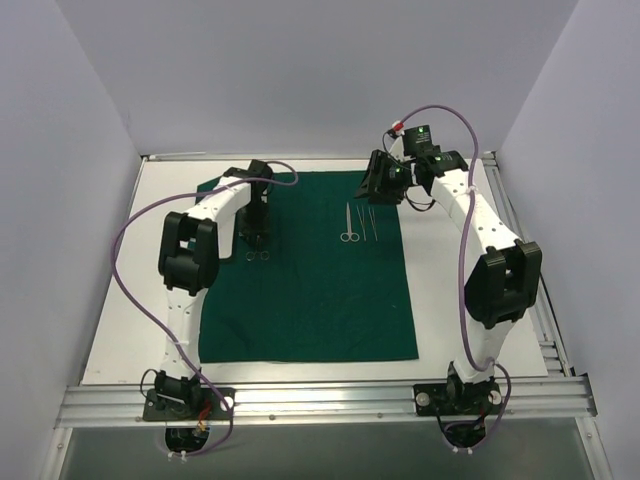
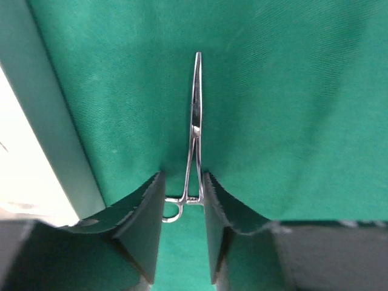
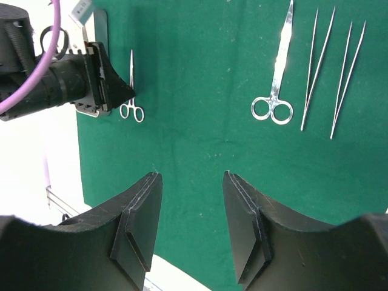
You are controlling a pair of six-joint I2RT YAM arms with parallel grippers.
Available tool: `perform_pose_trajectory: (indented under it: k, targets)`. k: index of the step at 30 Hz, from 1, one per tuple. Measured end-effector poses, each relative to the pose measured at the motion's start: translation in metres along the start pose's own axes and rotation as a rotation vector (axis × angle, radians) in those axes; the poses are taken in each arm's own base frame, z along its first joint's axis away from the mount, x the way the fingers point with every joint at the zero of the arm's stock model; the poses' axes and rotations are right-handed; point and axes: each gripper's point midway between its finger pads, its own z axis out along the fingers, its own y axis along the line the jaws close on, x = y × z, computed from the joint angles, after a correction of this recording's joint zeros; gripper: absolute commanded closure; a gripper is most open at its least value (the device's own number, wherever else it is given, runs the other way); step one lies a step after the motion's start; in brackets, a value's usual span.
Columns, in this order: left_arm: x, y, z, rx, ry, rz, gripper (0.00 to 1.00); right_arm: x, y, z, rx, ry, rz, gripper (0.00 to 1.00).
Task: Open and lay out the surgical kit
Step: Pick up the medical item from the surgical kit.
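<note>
Here the forceps [image 2: 194, 136] lie between the left gripper's [image 2: 183, 185] parted fingers [image 2: 145, 221].

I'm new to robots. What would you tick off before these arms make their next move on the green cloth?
1. The green cloth is spread flat: ok.
2. The scissors and two tweezers lie side by side, not touching: ok.
3. The left hand has a finger on either side of the small clamp handle: ok.
4. The left hand is actually squeezing the clamp: not yet.
5. The right hand is open and empty above bare cloth: ok.
</note>
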Motion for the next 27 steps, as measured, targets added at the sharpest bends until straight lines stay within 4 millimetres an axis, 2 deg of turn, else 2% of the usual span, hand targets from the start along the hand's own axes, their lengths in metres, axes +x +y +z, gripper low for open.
perform_pose_trajectory:
  k: [5, 7, 11, 18, 21, 24, 27]
  targets:
    - [0.006, -0.001, 0.007, 0.002, 0.022, -0.007, 0.71, 0.003, -0.001, 0.0, 0.003, 0.004, 0.004, 0.55]
    - [0.006, -0.002, 0.008, 0.007, 0.021, -0.01, 0.82, 0.004, -0.001, -0.002, 0.001, 0.003, 0.003, 0.55]
    - [0.006, -0.003, 0.008, 0.014, 0.021, -0.017, 0.96, 0.003, 0.001, -0.004, -0.001, -0.003, 0.0, 0.55]
    - [0.006, -0.004, 0.004, 0.014, 0.024, -0.027, 0.98, 0.002, 0.002, -0.006, -0.004, -0.009, -0.003, 0.55]
    - [0.004, -0.004, -0.004, 0.013, 0.026, -0.04, 0.98, 0.002, 0.002, -0.006, -0.004, -0.01, -0.003, 0.55]
    - [-0.008, -0.01, -0.021, 0.025, -0.002, -0.071, 0.98, 0.001, 0.001, -0.006, 0.001, -0.011, -0.002, 0.55]
    - [-0.031, -0.024, -0.041, 0.054, -0.063, -0.104, 0.98, 0.003, 0.0, -0.006, 0.007, -0.007, 0.001, 0.55]
